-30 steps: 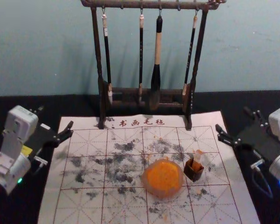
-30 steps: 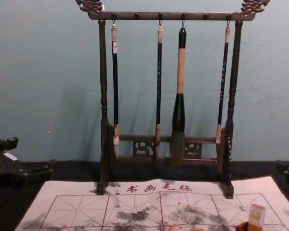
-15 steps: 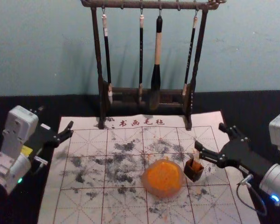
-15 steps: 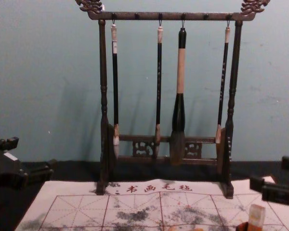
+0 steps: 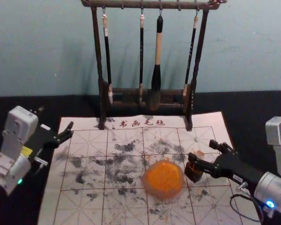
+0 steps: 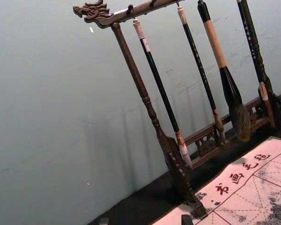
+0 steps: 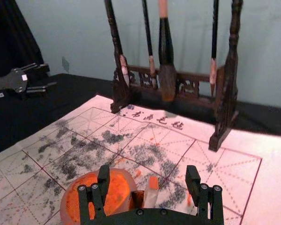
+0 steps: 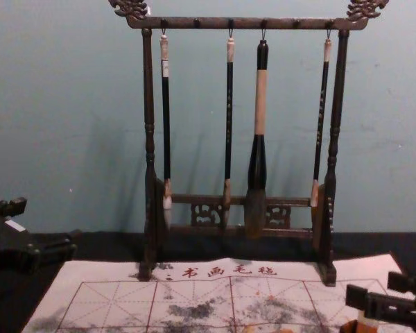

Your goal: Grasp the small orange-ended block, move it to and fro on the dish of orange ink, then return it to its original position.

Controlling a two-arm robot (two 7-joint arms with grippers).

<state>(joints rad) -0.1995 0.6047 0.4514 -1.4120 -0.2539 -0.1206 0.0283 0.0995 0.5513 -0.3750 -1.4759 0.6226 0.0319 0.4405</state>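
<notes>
"How far along are we?"

"At the start, I'd judge. The right gripper [image 7: 148,169] has its fingers spread, and in the right wrist view the small block [image 7: 151,193] shows between them, with no grip on it."

"Where is the block, exactly?"

"At the right of the scene, upright on the white mat [image 5: 86,201], orange end up, next to a small dark box [image 5: 193,174]. Whether block and box touch, I can't tell."

"And the ink?"

"The dish [image 5: 163,195] of orange ink [image 5: 164,178] lies just to the left of that box, so the carry should be short."

"What about the other arm?"

"The left gripper [image 5: 56,117] is parked over at the left, fingers apart, holding nothing. This looks like a job for one arm."

"So what's done?"

"The reach, more or less. The grasp, the rubbing to and fro on the ink and the return all seem to be left. A released block could also mean the end of the job, and one moment can't rule that out, but I read it as the approach."

"What does the next move need?"

"Perhaps a little more reach, then an even close on the block. The box sits so near that a finger could nudge it, or tip the block before the grip is firm."
</notes>
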